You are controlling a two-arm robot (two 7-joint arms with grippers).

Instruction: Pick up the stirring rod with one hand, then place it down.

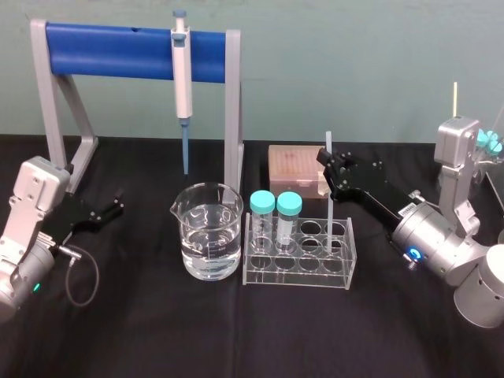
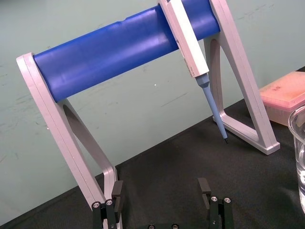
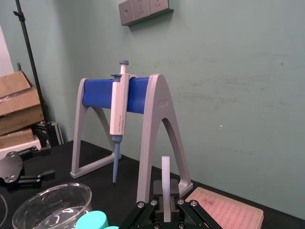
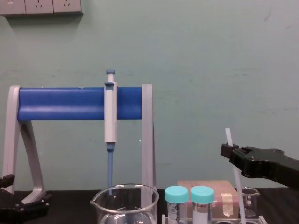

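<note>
The stirring rod (image 1: 328, 197) is a thin translucent white stick held upright, with my right gripper (image 1: 326, 168) shut on its upper part. Its lower end hangs down at the right part of the clear tube rack (image 1: 343, 268); I cannot tell whether it touches. In the right wrist view the rod (image 3: 165, 183) rises from between the black fingers. In the chest view the rod (image 4: 238, 186) passes the right gripper (image 4: 229, 153) at the right. My left gripper (image 1: 115, 207) rests at the table's left, open, with nothing between its fingers (image 2: 205, 190).
A large glass beaker (image 1: 208, 231) of water stands centre, beside the rack with two teal-capped tubes (image 1: 276, 213). Behind are a blue-and-grey stand (image 1: 118, 51) carrying a pipette (image 1: 182, 79), a pink tip box (image 1: 293, 167) and a small beaker (image 4: 250, 199).
</note>
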